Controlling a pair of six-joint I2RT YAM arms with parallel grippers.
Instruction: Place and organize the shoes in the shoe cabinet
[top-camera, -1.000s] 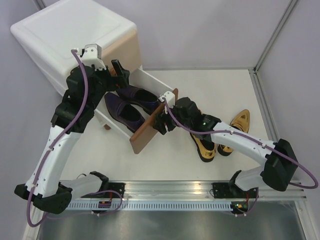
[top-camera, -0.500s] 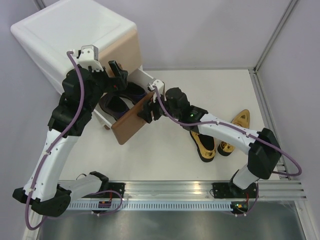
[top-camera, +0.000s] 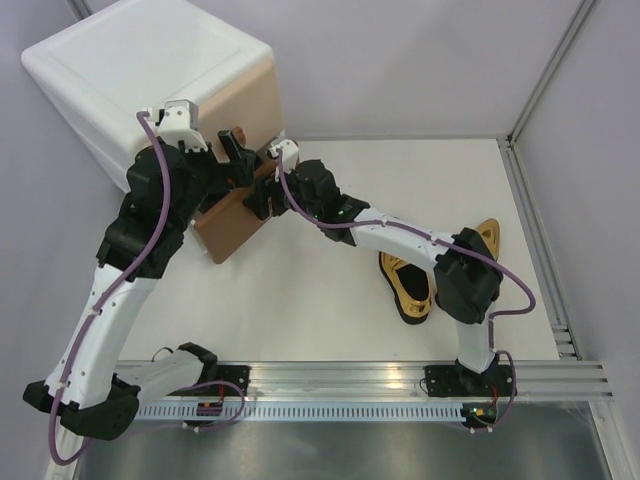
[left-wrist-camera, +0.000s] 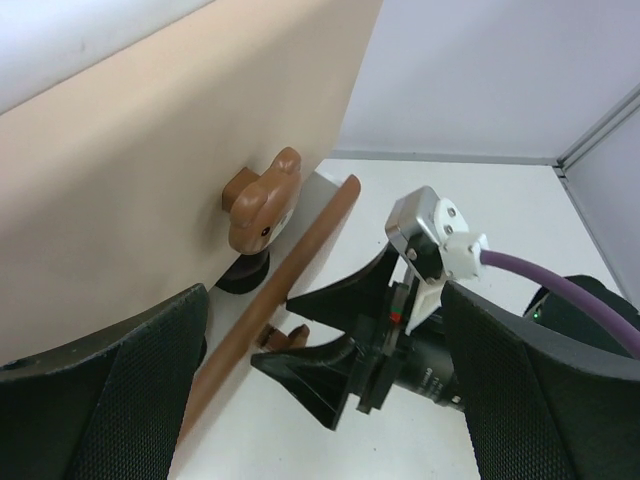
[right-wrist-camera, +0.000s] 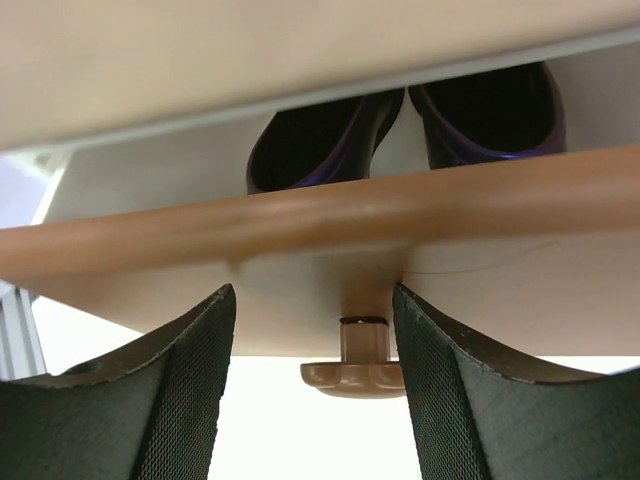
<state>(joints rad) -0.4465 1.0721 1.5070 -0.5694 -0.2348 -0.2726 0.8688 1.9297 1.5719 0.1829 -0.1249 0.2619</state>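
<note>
Right gripper (right-wrist-camera: 313, 330) is seen with jaws set wide, straddling the knob (right-wrist-camera: 360, 372) of the brown drawer (top-camera: 228, 225) without clamping it. Left gripper (left-wrist-camera: 322, 310) is likewise spread wide, nothing held, hung just beside the bear knob (left-wrist-camera: 265, 200) of the beige drawer (left-wrist-camera: 150, 170). Shoe cabinet (top-camera: 150, 70) is placed at 10 o'clock on the table (top-camera: 330, 330), brown drawer left ajar with purple shoes (right-wrist-camera: 320, 140) seen inside through the gap; gold shoes (top-camera: 408, 285) are left at 4 o'clock, well apart from it.

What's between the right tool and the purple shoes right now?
The brown drawer front, with its knob. The right wrist view shows it crossing ahead of the right tool, the purple shoes behind it inside.
</note>
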